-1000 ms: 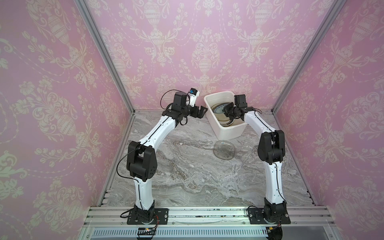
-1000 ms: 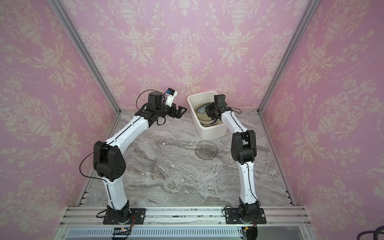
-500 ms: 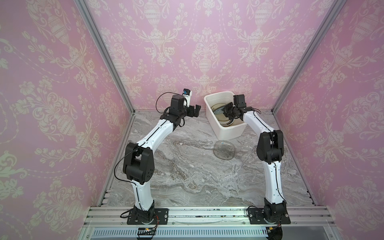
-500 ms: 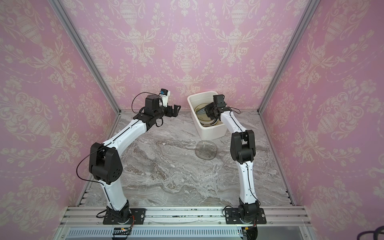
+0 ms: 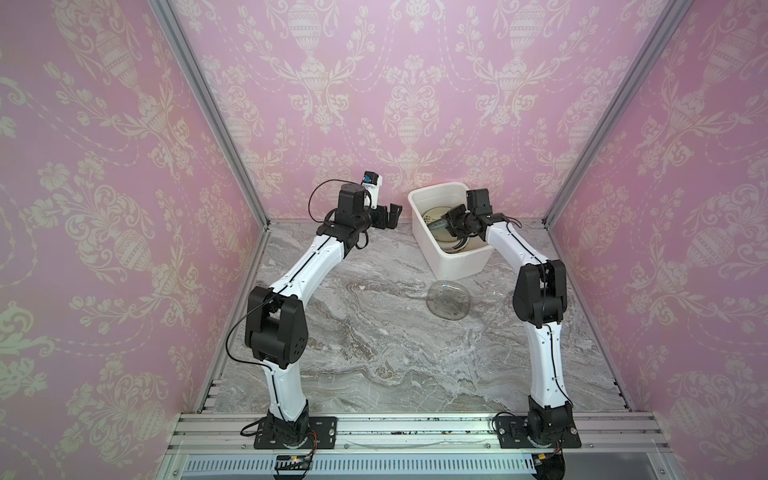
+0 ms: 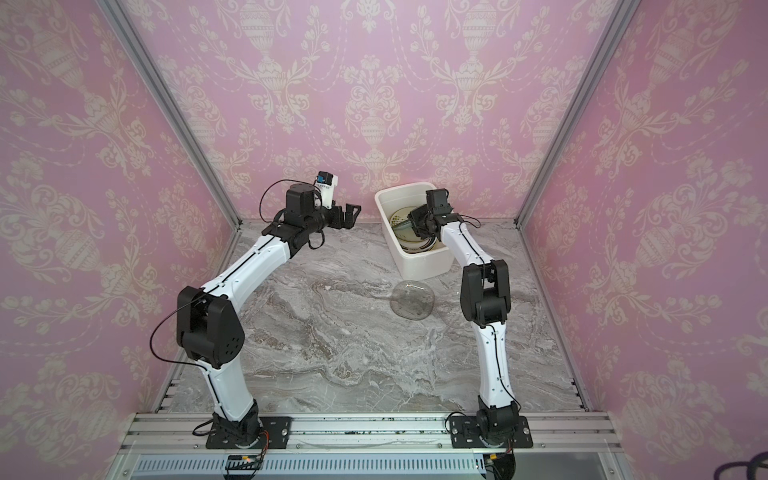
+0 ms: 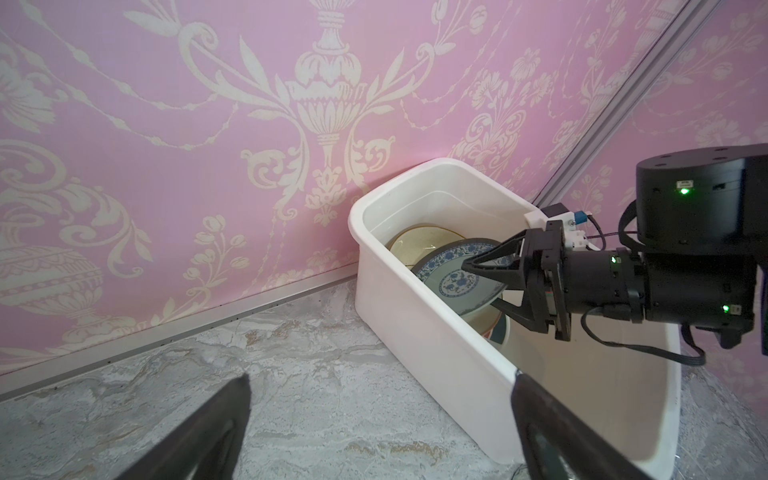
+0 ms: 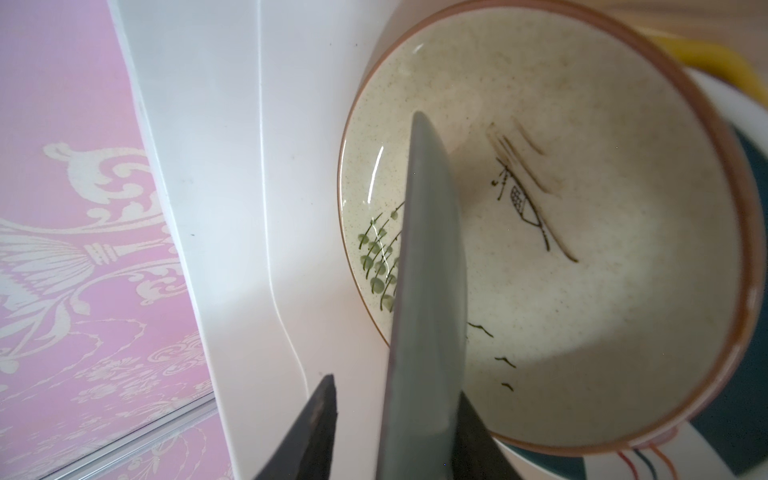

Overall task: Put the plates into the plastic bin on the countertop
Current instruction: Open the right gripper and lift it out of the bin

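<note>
The white plastic bin (image 5: 461, 266) (image 6: 424, 266) (image 7: 436, 345) (image 8: 232, 208) stands at the back of the countertop (image 5: 374, 332). Inside, a blue-patterned plate (image 7: 453, 278) (image 8: 428, 291) leans on a cream plate (image 7: 428, 245) (image 8: 582, 249) (image 5: 434, 216). My right gripper (image 5: 451, 218) (image 6: 409, 220) (image 7: 478, 286) (image 8: 395, 390) reaches into the bin and straddles the blue plate's rim. It is open, one finger clear of the rim. My left gripper (image 5: 392, 216) (image 6: 353, 212) (image 7: 380, 376) hangs open and empty left of the bin. A clear glass plate (image 5: 449, 300) (image 6: 412, 301) lies before the bin.
Under the cream plate lie a white plate with dark markings (image 8: 748, 415) and a yellow one (image 8: 715, 62). A second faint clear rim (image 5: 494, 309) shows beside the right arm's elbow. Pink walls close in right behind the bin.
The right gripper's jaws have widened around the blue-patterned plate inside the bin. The left arm has drawn back slightly to the left, away from the bin's rim.
</note>
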